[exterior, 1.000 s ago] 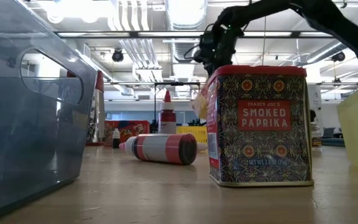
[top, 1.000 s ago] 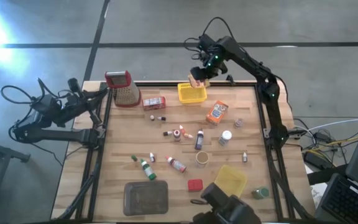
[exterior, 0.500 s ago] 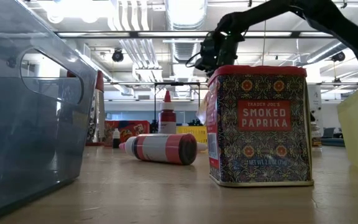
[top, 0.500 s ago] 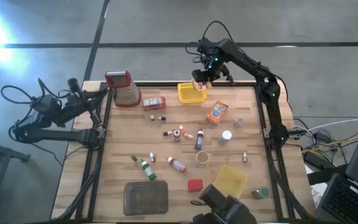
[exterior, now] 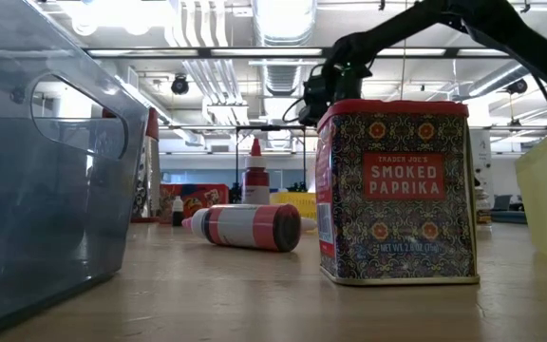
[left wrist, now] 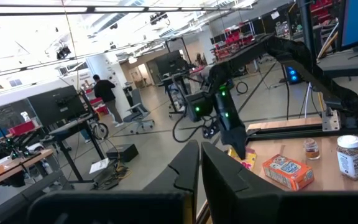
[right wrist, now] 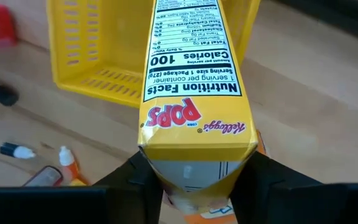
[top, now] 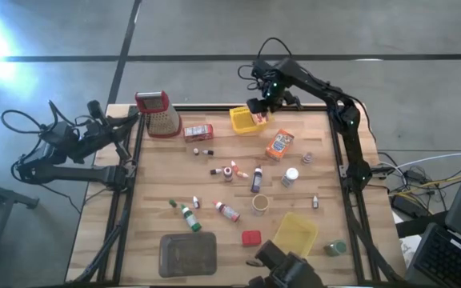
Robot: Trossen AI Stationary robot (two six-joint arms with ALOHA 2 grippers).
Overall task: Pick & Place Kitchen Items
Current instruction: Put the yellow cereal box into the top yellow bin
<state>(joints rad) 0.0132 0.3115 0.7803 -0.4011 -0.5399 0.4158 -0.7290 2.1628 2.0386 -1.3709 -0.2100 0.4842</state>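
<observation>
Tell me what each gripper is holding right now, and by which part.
The right gripper holds the yellow Pops cereal box by one end, its far end over the yellow basket. The left gripper is shut and empty, over the table's left side.

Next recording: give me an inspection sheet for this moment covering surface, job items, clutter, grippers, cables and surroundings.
Surface: wooden table, dark rails along its edges.
Job's things: yellow cereal box held over the far yellow basket; orange box, red box, red tin, small bottles scattered mid-table.
Clutter: metal grater at the far left corner; grey tray and a second yellow basket at the near edge.
Grippers: right gripper shut on the cereal box; left gripper shut, empty, parked over the table's left side.
Cables: loops beside the left arm and above the right arm.
Surroundings: lab with desks; a person stands far off.
</observation>
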